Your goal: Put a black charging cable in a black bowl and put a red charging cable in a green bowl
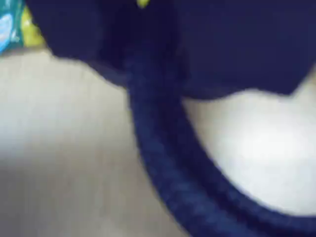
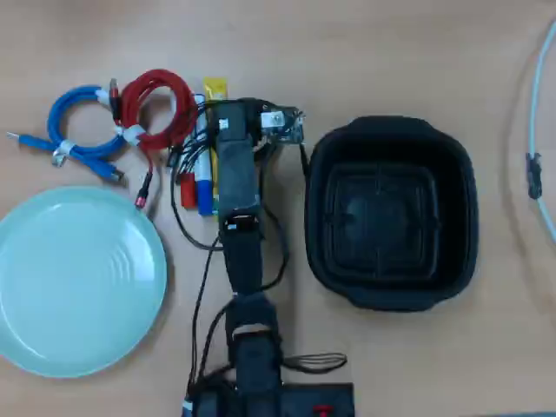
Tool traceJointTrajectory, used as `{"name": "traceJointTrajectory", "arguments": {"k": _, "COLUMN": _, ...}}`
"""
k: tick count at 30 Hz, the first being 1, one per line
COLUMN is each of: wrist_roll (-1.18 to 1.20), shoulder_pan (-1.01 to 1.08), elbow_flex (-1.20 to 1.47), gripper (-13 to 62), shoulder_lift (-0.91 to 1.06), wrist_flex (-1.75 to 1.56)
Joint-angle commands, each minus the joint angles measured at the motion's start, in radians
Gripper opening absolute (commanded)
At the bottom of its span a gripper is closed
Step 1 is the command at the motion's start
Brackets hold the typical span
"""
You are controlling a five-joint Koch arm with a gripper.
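The arm [image 2: 241, 261] reached straight up the overhead view, its tool [image 2: 228, 120] low over the counter [image 2: 365, 52] between both bowls' upper edges. Whether it was clenched could not be told. The black bowl [image 2: 460, 200] and green bowl [image 2: 78, 282] held nothing. The red charging cable [image 2: 155, 111] lay coiled just left of the tool. In the blurred wrist view a dark cord [image 1: 168, 163] curved away beneath the tool.

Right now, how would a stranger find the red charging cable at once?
In the overhead view, start at the green bowl on the left. Just above its upper right rim lie two coiled cables. The red charging cable is the right one, nearer the arm; its neighbour is blue.
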Motion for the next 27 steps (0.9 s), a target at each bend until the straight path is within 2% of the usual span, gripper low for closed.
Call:
{"name": "traceJointTrajectory", "arguments": {"k": 1, "wrist_roll": -0.02, "shoulder_pan": -0.028, "elbow_flex": -0.08, "gripper": -7.8, "shoulder_lift": 0.1, "wrist_flex": 0.083}}
{"name": "traceJointTrajectory", "arguments": {"k": 17, "wrist_roll": -0.021, "shoulder_pan": -0.109, "elbow_flex": -0.066, "gripper": -7.8, "shoulder_lift": 0.523, "wrist_flex": 0.17}}
{"name": "traceJointTrajectory", "arguments": {"k": 27, "wrist_roll": -0.014, "shoulder_pan": -0.124, "elbow_flex": -0.043, "gripper": -7.7, "shoulder_lift": 0.704, "wrist_flex": 0.23}}
